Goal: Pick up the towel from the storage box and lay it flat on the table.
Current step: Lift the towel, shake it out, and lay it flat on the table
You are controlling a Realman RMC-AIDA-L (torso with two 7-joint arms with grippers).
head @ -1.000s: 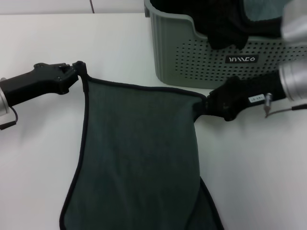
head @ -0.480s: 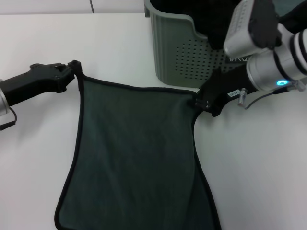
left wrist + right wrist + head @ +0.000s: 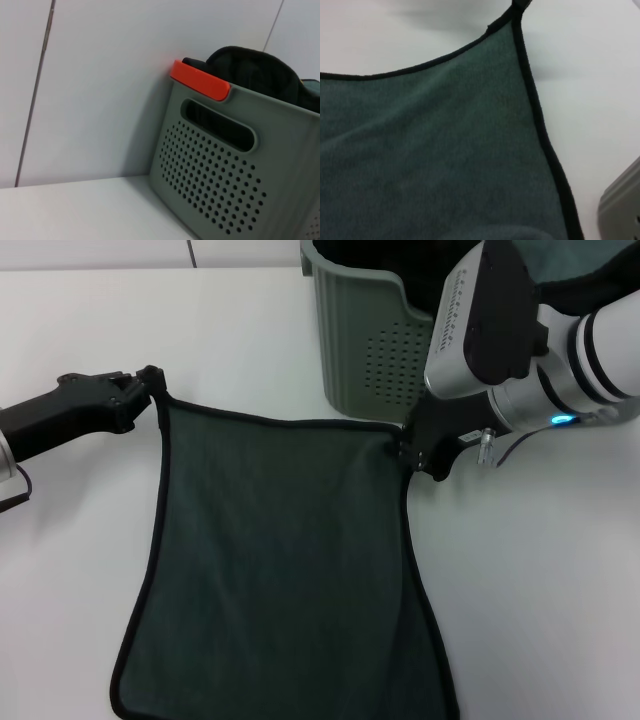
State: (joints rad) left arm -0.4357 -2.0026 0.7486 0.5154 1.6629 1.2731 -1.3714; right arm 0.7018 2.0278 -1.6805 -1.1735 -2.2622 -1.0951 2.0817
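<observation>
The dark grey-green towel (image 3: 285,560) with black edging hangs stretched between my two grippers, its lower part spreading over the white table (image 3: 530,590) toward the near edge. My left gripper (image 3: 150,383) is shut on the towel's far left corner. The far right corner is pinched in my right gripper (image 3: 408,452), just in front of the storage box (image 3: 375,350). The right wrist view shows the towel (image 3: 435,150) close up with one corner at the frame's top. In the left wrist view the storage box (image 3: 225,185) stands with an orange rim piece (image 3: 200,86).
Black cloth (image 3: 445,295) and a teal-grey cloth (image 3: 560,255) lie inside the storage box at the back right. Bare white table surface lies to the left (image 3: 70,570) and right of the towel.
Both grippers have carried the towel's top edge slightly lower and leftward. The right arm has swung over in front of the storage box, hiding its label. The towel lies wider on the table.
</observation>
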